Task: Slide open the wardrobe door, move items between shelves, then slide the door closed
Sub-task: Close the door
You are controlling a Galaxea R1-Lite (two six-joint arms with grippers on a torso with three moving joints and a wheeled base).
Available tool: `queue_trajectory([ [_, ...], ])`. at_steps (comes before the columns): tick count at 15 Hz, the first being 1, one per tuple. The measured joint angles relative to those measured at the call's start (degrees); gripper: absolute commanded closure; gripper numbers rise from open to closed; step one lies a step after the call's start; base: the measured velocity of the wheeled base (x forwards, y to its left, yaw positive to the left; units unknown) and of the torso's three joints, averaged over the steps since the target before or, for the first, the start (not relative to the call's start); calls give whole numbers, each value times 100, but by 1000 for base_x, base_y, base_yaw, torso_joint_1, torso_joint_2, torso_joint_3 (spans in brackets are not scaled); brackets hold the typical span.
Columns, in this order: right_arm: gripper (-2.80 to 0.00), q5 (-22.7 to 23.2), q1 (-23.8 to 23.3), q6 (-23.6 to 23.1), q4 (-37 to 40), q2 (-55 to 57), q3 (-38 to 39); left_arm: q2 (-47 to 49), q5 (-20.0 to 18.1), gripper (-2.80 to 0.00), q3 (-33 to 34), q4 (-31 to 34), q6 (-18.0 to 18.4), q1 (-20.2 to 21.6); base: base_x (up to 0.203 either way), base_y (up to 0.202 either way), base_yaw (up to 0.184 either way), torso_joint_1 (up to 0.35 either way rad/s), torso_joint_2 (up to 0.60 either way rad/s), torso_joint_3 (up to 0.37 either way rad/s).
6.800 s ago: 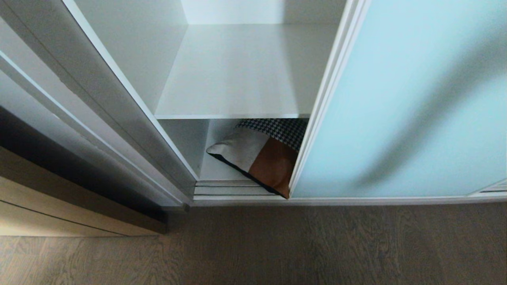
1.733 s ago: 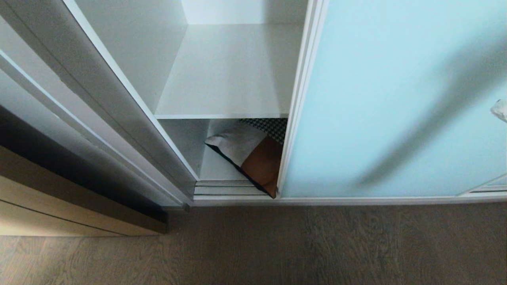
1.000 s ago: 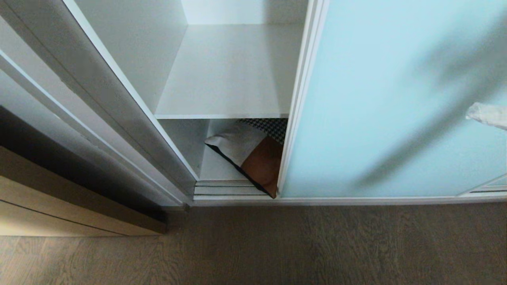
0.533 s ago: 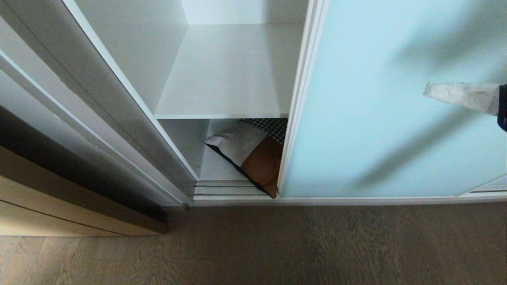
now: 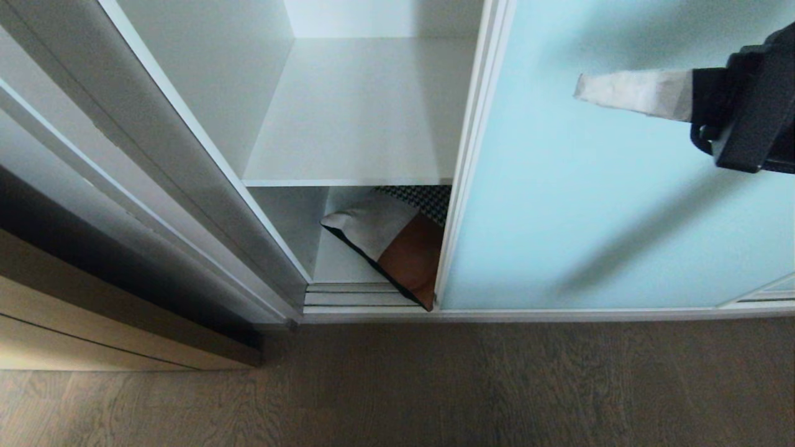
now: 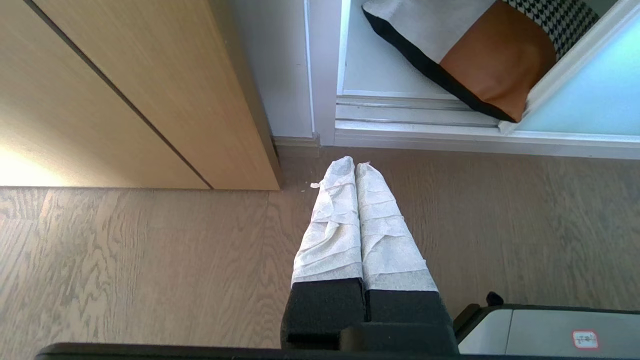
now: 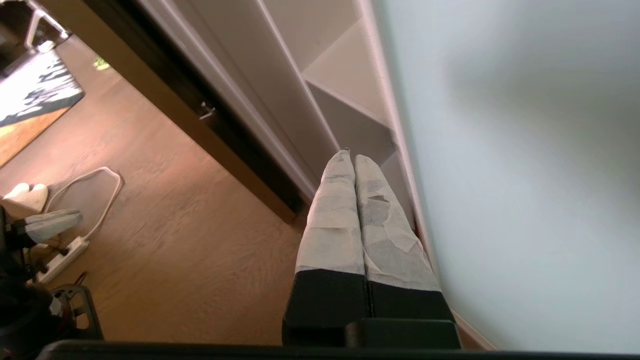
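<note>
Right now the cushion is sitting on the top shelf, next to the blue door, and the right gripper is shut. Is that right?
Not quite. The head view shows the cushion under the shelf, down in the bottom compartment, beside the blue door. The shelf above it is bare. The right gripper is shut.

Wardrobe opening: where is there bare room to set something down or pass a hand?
The upper shelf is bare, bordered by the side wall and the sliding door. Below it, the cushion crowds the compartment against the door's edge.
</note>
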Motion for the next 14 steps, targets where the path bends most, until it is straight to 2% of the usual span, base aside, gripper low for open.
queue_trajectory([
  [5, 0, -1158, 395, -111, -643, 715, -340, 0, 0, 0, 0, 0, 0, 0, 0, 0, 0, 0, 0, 0],
  [10, 0, -1666, 437, -106, -953, 1255, -704, 0, 0, 0, 0, 0, 0, 0, 0, 0, 0, 0, 0, 0],
  [14, 0, -1713, 443, -73, -1205, 1614, -971, 0, -2, 0, 0, 0, 2, 0, 0, 0, 0, 0, 0, 0],
])
